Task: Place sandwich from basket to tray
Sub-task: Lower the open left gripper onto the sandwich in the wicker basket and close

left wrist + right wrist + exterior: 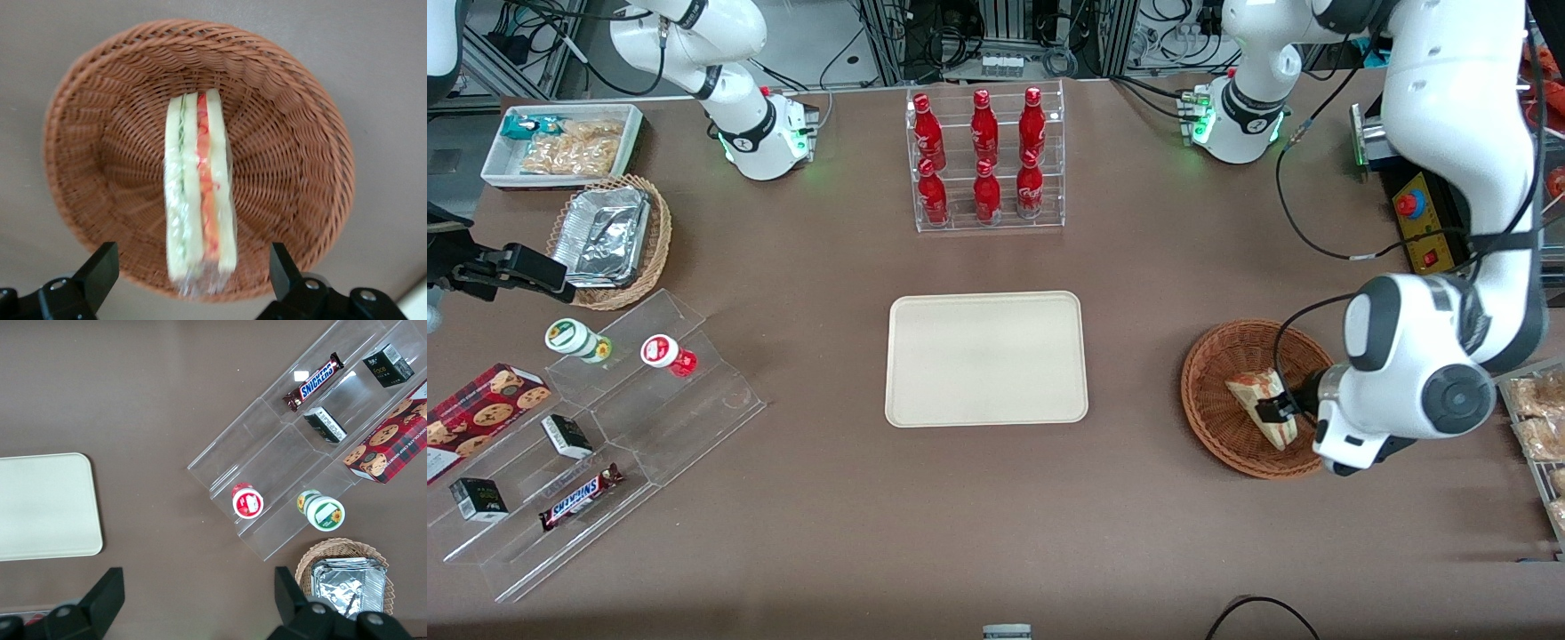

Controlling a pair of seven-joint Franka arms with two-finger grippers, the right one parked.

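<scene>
Two spread fingers (100,267) of the end effector (193,280) flank the sandwich (199,193), untouched in the basket (300,140). The front and right wrist views show the tray (985,358) on the desk (996,516).

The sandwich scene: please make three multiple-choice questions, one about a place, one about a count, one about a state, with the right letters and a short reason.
1. Where is the sandwich?
A. on the tray
B. in the basket
C. on the bare table

2. How many red bottles stand in the clear rack?
A. four
B. six
C. eight

3. How is the gripper?
A. open, a finger on each side of the sandwich
C. shut on the sandwich
B. shut, away from the basket

Answers: 1 B, it lies in the basket and the tray holds nothing; 2 B, two rows of three; 3 A, the wrist view shows gaps between the fingers and the bread.
</scene>
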